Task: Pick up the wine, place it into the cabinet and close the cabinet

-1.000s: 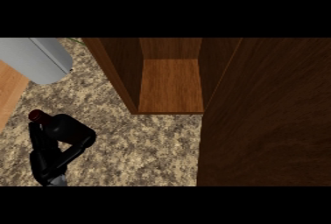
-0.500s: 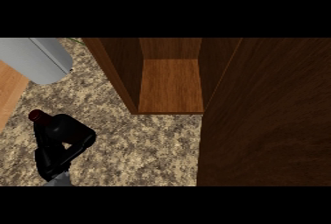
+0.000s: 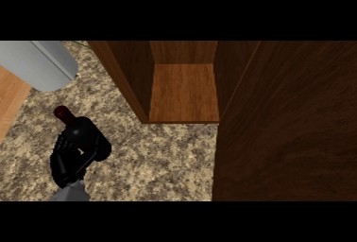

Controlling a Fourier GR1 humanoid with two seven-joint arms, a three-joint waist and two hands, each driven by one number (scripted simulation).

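You have the left hand [image 3: 78,151] curled round the wine bottle [image 3: 63,112], fingers clamped on it; its dark red top shows. The bottle is over the speckled counter [image 3: 160,160], left of the cabinet [image 3: 185,94] and apart from it. The cabinet door [image 3: 286,132] stands open.

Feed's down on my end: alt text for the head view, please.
The left hand is curled round the wine bottle, its dark red top showing, at lower left over the speckled counter. The wooden cabinet stands open up and to the right, its door swung out along the right side. A grey rounded object sits at upper left.
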